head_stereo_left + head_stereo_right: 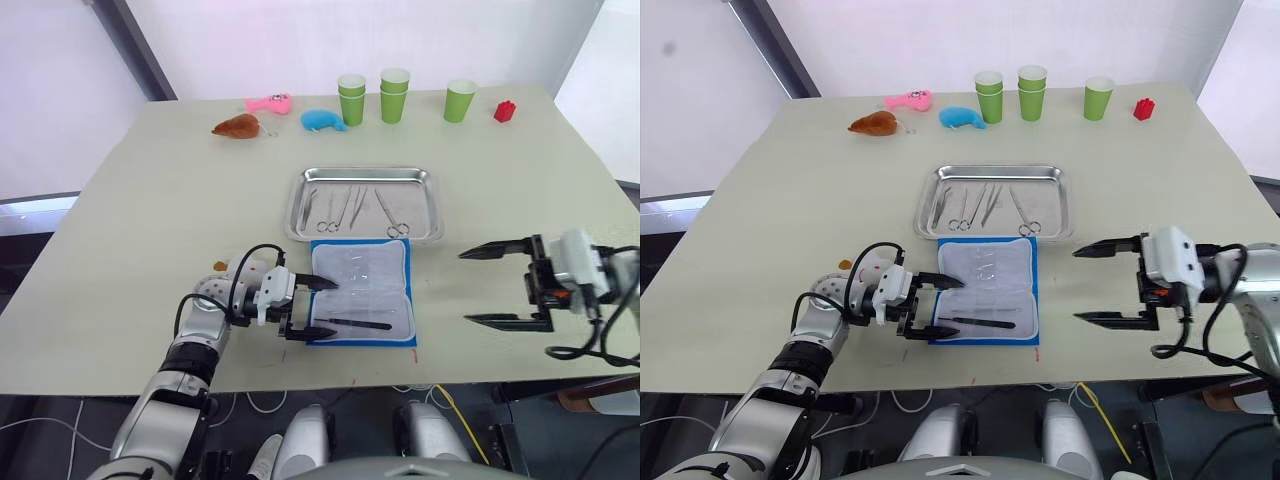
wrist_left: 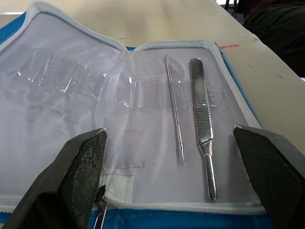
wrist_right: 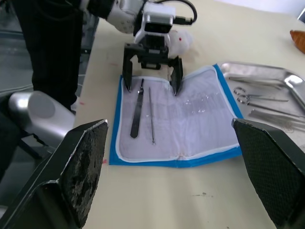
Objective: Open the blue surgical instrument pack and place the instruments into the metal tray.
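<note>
The blue surgical instrument pack [image 1: 362, 293] lies unfolded just in front of the metal tray [image 1: 366, 173], whitish lining up. Two instruments rest on the lining: a flat dark-handled tool [image 2: 201, 124] and a thin probe [image 2: 173, 109]. Several silver ring-handled instruments [image 1: 350, 208] lie inside the tray. My left gripper [image 1: 323, 308] is open at the pack's left edge, its fingers [image 3: 127, 71] straddling the ends of both tools without holding either. To the right of the pack, above the table, my right gripper [image 1: 467, 287] hangs open and holds nothing.
Along the far edge stand two green cup stacks [image 1: 394, 95], a single green cup, a red block [image 1: 505, 111], a blue plush toy [image 1: 322, 121], a pink toy [image 1: 269, 103] and a brown toy [image 1: 237, 126]. A small orange object [image 1: 219, 266] lies by my left wrist.
</note>
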Robot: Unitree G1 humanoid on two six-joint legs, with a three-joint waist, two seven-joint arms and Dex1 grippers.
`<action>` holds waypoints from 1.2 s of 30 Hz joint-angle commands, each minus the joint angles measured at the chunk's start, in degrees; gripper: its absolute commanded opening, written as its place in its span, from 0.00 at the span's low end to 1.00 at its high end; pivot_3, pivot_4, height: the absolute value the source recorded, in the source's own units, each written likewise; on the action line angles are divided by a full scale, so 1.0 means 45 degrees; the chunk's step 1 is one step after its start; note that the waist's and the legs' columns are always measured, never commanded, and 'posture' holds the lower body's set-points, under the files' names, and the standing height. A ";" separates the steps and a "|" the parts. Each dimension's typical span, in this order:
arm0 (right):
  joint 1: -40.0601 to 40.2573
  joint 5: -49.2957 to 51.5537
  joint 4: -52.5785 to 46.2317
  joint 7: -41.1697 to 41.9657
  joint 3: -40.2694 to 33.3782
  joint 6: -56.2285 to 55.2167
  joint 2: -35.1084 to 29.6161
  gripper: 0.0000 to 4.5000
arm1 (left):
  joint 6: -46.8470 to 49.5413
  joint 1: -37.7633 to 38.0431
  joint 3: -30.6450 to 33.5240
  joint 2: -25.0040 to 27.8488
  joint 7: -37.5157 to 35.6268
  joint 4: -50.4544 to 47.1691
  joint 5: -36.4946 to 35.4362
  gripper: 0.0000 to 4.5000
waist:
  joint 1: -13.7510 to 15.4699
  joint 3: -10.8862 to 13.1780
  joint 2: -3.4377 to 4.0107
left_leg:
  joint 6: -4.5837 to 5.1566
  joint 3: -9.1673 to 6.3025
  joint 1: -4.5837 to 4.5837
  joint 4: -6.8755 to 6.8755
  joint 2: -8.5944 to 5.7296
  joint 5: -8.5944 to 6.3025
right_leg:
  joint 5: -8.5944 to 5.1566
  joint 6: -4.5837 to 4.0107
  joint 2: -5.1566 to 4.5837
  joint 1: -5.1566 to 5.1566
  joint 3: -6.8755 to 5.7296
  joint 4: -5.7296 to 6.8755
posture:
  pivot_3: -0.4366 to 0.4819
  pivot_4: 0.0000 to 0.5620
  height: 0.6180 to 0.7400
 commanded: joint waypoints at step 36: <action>-0.2182 -0.5745 0.4785 -0.3311 0.6191 -0.0385 0.3901 0.69 | 0.0498 0.0284 -0.0817 -0.0182 0.0172 0.1318 0.1371 1.00 | 0.0012 -0.0050 0.0013 | 0.0001 -0.0039 -0.0003 0.0053 -0.0004 0.0001 | 0.0000 -0.0003 0.0029 0.0022 0.0011 0.0027 | 0.48 0.27 1.00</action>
